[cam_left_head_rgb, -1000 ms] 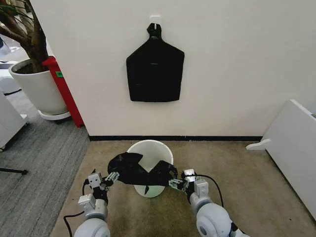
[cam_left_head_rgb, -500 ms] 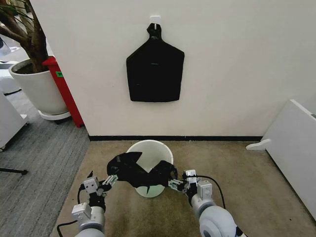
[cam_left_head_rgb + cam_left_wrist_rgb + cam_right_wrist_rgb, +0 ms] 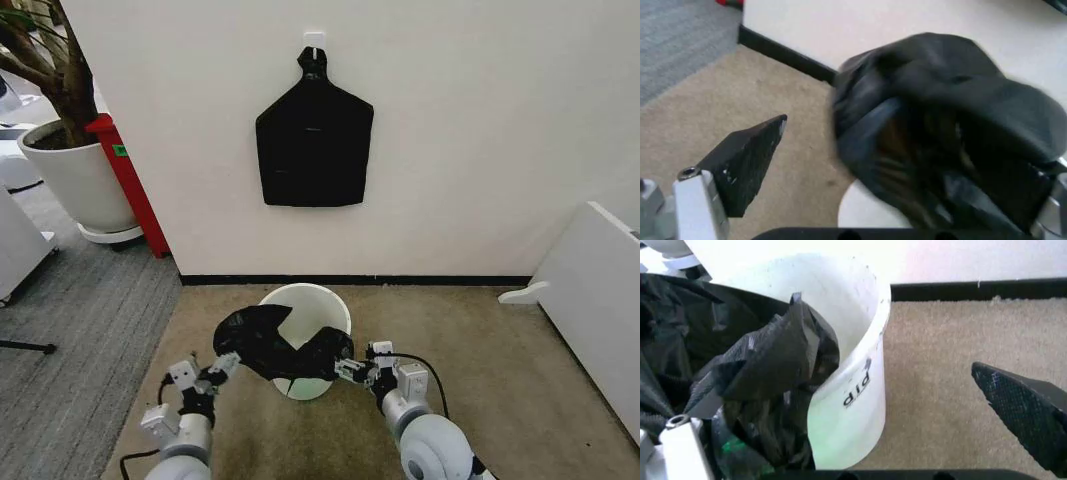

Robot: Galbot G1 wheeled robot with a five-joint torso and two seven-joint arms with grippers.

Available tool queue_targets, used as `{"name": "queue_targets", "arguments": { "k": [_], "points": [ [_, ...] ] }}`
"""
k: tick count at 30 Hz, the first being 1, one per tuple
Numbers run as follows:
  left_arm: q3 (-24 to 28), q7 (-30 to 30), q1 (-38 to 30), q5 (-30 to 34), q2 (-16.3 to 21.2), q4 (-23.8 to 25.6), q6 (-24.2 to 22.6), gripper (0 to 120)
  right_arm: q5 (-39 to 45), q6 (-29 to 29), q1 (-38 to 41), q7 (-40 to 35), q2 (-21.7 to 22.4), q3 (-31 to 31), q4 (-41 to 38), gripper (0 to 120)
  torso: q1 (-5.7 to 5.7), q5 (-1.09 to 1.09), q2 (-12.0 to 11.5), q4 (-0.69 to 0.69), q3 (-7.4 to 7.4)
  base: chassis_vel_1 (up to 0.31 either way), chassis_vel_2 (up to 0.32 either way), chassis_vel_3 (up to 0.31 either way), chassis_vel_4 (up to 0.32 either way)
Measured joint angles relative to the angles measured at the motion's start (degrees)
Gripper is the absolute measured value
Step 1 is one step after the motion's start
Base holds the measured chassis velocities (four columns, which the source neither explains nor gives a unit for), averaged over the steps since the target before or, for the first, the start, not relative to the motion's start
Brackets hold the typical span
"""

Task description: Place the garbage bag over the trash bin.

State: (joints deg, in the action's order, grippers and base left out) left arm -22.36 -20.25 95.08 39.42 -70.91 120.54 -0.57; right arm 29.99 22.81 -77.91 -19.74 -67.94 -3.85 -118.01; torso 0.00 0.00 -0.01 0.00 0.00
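On the tan carpet by the wall stands the small round white plastic trash bin (image 3: 305, 340), smooth and slightly tapered. Draped across its near rim lies the crinkly glossy black plastic garbage bag (image 3: 275, 345), bunched and wrinkled. The left end effector (image 3: 226, 364) and right end effector (image 3: 347, 370) are both open at the bag's edges.

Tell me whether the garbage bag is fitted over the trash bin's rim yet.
Not yet. The garbage bag hangs bunched across the near side of the trash bin, whose far rim is bare.
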Motion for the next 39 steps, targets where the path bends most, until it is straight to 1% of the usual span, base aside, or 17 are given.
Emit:
{"name": "queue_targets", "arguments": {
  "k": [3,5,7,10,13,17,18,22,24,29,35,39],
  "points": [
    [0.0,0.2,0.0,0.2,0.1,0.8,-1.8,99,-0.4,0.0,0.1,0.5,0.1,-0.2,-0.6,100,0.00,-0.01,0.0,0.01,0.00,0.000,0.000,0.000,0.000],
    [-0.4,0.6,0.2,-0.5,0.5,2.1,-4.2,99,-1.3,0.0,0.1,1.2,0.1,-0.5,-1.4,100,0.00,0.00,0.0,0.00,0.00,0.000,0.000,0.000,0.000],
    [-0.9,0.9,0.9,-2.1,0.7,3.0,-5.6,98,-2.5,0.0,0.0,1.8,0.3,-1.0,-1.9,100,0.00,0.00,0.0,0.00,0.00,0.000,0.000,0.000,0.000],
    [-1.8,1.3,2.4,-4.8,0.7,4.2,-6.3,98,-3.6,0.3,-0.7,2.2,0.6,-1.2,-3.4,100,0.00,0.00,0.0,0.00,0.00,0.000,0.000,0.000,0.000],
    [-2.0,1.3,3.0,-5.9,0.7,4.9,-6.3,98,-3.5,0.7,-1.2,2.3,0.8,-1.1,-4.0,100,0.00,0.00,0.0,0.00,0.00,0.000,0.000,0.000,0.000],
    [-2.0,1.3,4.3,-8.0,0.1,7.7,-6.3,98,-3.4,1.1,-2.1,2.5,1.3,0.1,-4.2,100,0.00,-0.01,0.0,0.00,0.00,0.000,0.000,0.000,0.000],
    [-1.6,1.4,5.0,-8.9,-0.1,8.7,-6.1,98,-3.4,1.1,-1.9,2.6,1.4,0.5,-3.5,100,0.00,0.00,0.0,0.00,-0.01,0.000,0.000,0.000,0.000],
    [-0.3,1.7,6.5,-10.7,-0.6,10.3,-5.6,98,-3.0,0.7,-0.3,2.4,1.0,0.6,-0.9,100,0.00,0.01,0.0,0.01,-0.01,0.000,0.000,0.000,0.000],
    [0.3,1.9,7.2,-11.8,-0.9,10.8,-5.4,98,-1.6,1.5,0.4,2.1,1.0,0.3,-0.4,100,0.00,0.01,0.0,0.02,-0.01,0.000,0.000,0.000,0.000],
    [0.5,2.0,7.4,-12.3,-0.8,10.6,-5.2,98,-0.5,1.7,-1.1,2.3,2.2,0.0,-1.4,100,0.00,0.00,0.0,-0.01,-0.01,0.000,0.000,0.000,0.000],
    [1.7,2.1,8.3,-13.8,-1.0,10.4,-5.0,98,0.1,0.5,0.0,2.4,1.9,-1.4,-1.7,100,0.00,0.00,0.0,0.01,0.00,0.000,0.000,0.000,0.000],
    [2.8,2.5,9.2,-15.8,-1.5,8.8,-4.1,97,0.1,0.9,0.0,2.9,2.7,-1.3,-1.9,100,0.00,-0.01,0.0,0.01,0.00,0.000,0.000,0.000,0.000]
  ]
}}
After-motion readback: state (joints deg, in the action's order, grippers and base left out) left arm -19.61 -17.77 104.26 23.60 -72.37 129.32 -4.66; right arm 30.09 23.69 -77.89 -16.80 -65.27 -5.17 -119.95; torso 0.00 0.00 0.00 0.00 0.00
